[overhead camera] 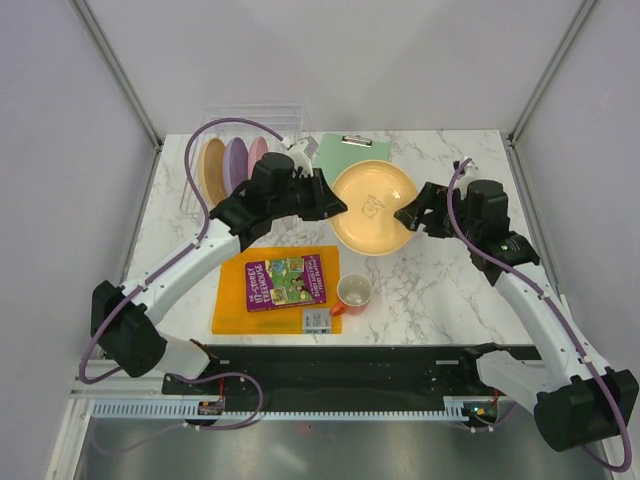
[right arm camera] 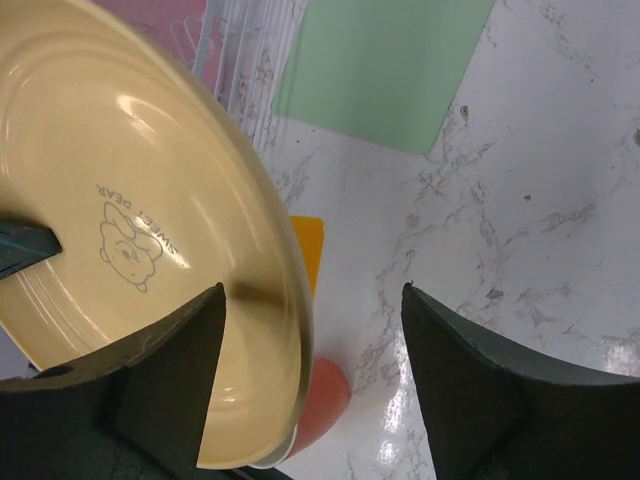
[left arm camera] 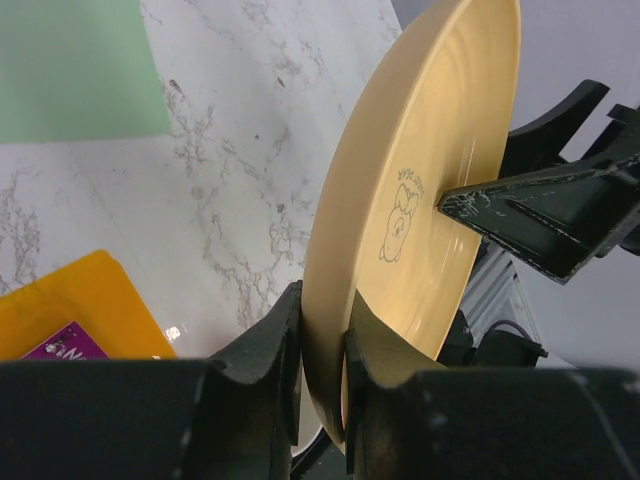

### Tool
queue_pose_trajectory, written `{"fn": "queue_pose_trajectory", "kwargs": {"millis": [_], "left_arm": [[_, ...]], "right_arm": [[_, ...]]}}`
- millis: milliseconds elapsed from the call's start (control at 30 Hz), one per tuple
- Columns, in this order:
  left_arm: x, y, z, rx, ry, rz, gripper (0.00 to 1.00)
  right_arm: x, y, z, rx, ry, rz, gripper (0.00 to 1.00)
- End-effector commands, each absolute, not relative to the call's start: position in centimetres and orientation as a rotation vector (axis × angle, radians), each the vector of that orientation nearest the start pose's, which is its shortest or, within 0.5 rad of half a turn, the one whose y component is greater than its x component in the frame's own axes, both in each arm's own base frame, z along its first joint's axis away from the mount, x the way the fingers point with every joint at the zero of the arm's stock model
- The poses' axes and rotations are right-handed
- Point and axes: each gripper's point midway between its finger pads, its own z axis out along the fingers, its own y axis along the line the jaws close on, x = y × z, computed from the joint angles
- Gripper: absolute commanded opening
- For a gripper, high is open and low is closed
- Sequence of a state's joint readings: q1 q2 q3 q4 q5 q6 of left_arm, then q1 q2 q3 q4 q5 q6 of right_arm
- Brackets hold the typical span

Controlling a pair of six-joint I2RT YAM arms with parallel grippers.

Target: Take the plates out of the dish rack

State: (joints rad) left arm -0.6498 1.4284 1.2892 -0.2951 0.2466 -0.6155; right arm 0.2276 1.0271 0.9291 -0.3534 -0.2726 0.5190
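We are, it seems, passing the yellow plate (overhead camera: pixel 375 205) across, just in front of the green clipboard (overhead camera: pixel 352 155): the left gripper (left arm camera: pixel 322 340) is clamping one rim, the right gripper (right arm camera: pixel 313 292) gaping around the other. Next the right needs closing firmly before the left is letting go

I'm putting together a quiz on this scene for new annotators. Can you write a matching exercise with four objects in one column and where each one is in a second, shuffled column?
Objects
1. lilac plate
2. yellow plate with the bear print
3. orange cup
4. book

Places
A. lying on the orange cutting board
B. standing on edge in the dish rack
C. clamped at its rim by the left end effector
D. upright on the table, beside the cutting board

Pairs: 1-B, 2-C, 3-D, 4-A
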Motion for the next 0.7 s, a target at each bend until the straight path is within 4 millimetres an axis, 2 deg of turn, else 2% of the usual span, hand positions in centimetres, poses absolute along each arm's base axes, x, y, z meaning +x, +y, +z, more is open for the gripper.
{"fn": "queue_pose_trajectory", "kwargs": {"millis": [0, 33, 67, 100, 133, 200, 267, 300, 333, 367, 400, 433, 467, 500, 533, 567, 600, 667], "left_arm": [[30.2, -32.4, 31.2, 0.203, 1.975, -1.207, 0.02], [30.0, -32.4, 30.4, 0.187, 1.988, -1.24, 0.02], [29.5, -32.6, 30.6, 0.204, 1.978, -1.297, 0.02], [30.0, -32.6, 31.6, 0.206, 1.916, -1.336, 0.02], [29.7, -32.5, 30.7, 0.179, 1.937, -1.377, 0.02], [29.6, -32.4, 30.6, 0.183, 1.919, -1.439, 0.02], [29.5, -32.2, 30.1, 0.176, 1.919, -1.467, 0.02], [29.8, -32.0, 29.8, 0.168, 1.926, -1.459, 0.07], [29.9, -31.8, 29.3, 0.16, 1.941, -1.448, 0.28], [29.9, -31.8, 29.0, 0.162, 1.951, -1.445, 0.42], [30.0, -31.6, 28.7, 0.162, 1.959, -1.434, 0.65], [30.1, -31.4, 28.4, 0.186, 1.958, -1.407, 0.68], [30.3, -30.9, 27.5, 0.163, 1.994, -1.361, 0.75], [30.4, -30.5, 27.4, 0.161, 1.998, -1.322, 0.9], [31.1, -29.8, 27.1, 0.158, 1.995, -1.239, 0.96], [31.0, -29.1, 26.1, 0.144, 2.039, -1.183, 1.0], [31.1, -28.6, 26.0, 0.145, 2.038, -1.139, 1.0], [31.5, -26.7, 25.6, 0.119, 2.041, -0.998, 1.0]], "right_arm": [[30.7, 14.9, 25.0, 0.076, 2.029, 0.796, 0.67], [30.7, 15.2, 25.2, 0.062, 2.022, 0.818, 0.63], [30.7, 15.6, 25.7, 0.044, 1.998, 0.846, 0.56], [30.3, 16.2, 25.8, 0.028, 1.999, 0.895, 0.39], [30.2, 16.4, 26.0, 0.021, 1.989, 0.916, 0.28], [30.1, 16.9, 26.6, 0.011, 1.964, 0.954, 0.0], [29.9, 16.9, 27.1, 0.02, 1.95, 0.97, 0.0], [29.9, 16.9, 27.2, 0.017, 1.944, 0.967, 0.0], [30.0, 16.4, 27.7, 0.038, 1.925, 0.942, 0.0], [30.1, 15.8, 27.8, 0.057, 1.919, 0.915, 0.0], [30.2, 15.3, 28.2, 0.071, 1.909, 0.89, 0.0], [30.8, 13.9, 28.5, 0.112, 1.891, 0.793, 0.0], [30.7, 12.7, 27.8, 0.149, 1.927, 0.726, 0.0], [31.0, 11.6, 28.7, 0.17, 1.91, 0.664, 0.0], [31.1, 10.6, 28.8, 0.191, 1.912, 0.604, 0.0], [31.3, 8.6, 28.1, 0.245, 1.933, 0.482, 0.0], [31.4, 7.7, 28.7, 0.261, 1.923, 0.437, 0.0], [31.6, 5.4, 27.6, 0.329, 1.961, 0.305, 0.0]]}}
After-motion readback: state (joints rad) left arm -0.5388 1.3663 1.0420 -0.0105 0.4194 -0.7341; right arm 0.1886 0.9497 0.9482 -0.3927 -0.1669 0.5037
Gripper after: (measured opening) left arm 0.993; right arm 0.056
